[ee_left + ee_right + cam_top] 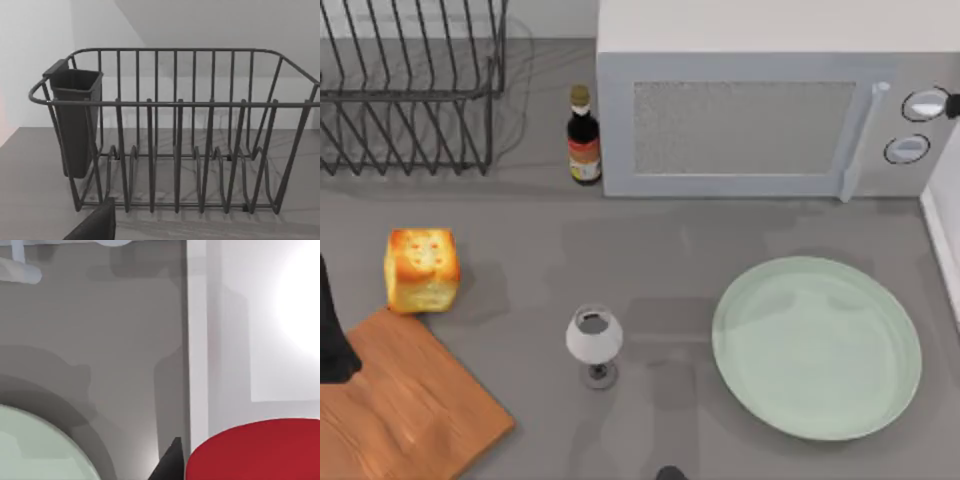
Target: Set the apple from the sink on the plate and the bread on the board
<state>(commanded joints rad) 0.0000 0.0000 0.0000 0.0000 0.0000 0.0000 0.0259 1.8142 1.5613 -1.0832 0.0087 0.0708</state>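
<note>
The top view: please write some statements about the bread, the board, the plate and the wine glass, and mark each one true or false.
1. The bread lies in the middle of the board. False: it sits on the table at the board's far corner.
2. The plate has nothing on it. True.
3. The wine glass stands upright between the board and the plate. True.
4. The bottle stands to the right of the microwave. False: it stands to the microwave's left, beside the dish rack.
5. The apple rests on the plate. False: the right wrist view shows it beside the plate, off it.
</note>
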